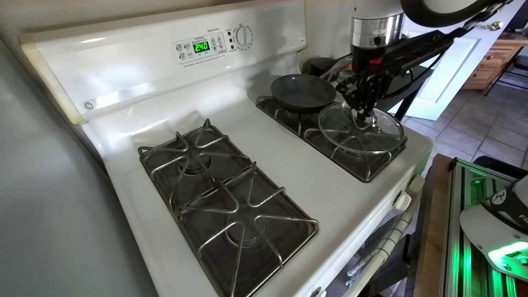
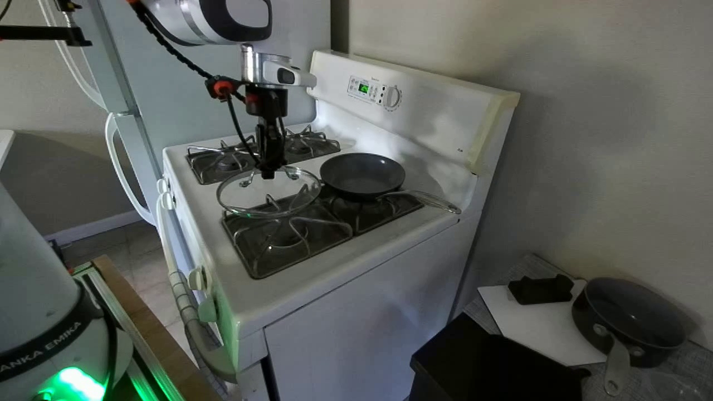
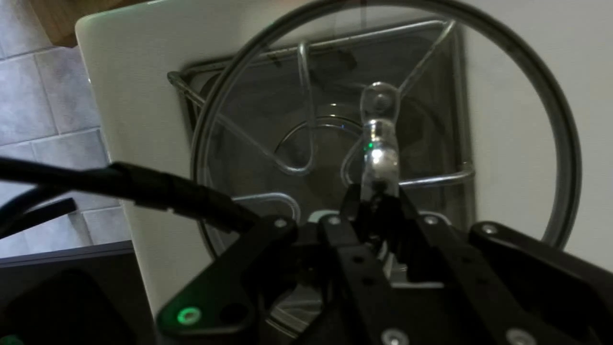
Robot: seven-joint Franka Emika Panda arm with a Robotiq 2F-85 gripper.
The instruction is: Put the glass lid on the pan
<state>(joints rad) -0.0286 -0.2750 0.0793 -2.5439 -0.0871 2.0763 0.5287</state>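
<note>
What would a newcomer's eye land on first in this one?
Probably the clear glass lid, its handle clamped in the gripper over a front burner. Next, likely the dark pan, sitting uncovered on the burner behind. The bright green glow on the robot's base also stands out, low in both exterior views.

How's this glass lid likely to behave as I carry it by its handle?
The glass lid, clear inside a round rim, is probably stiff and could chip against the frying pan. Hanging from one pinch on the arched handle, it may tilt. That shiny finish could also slip in the gripper.
</note>
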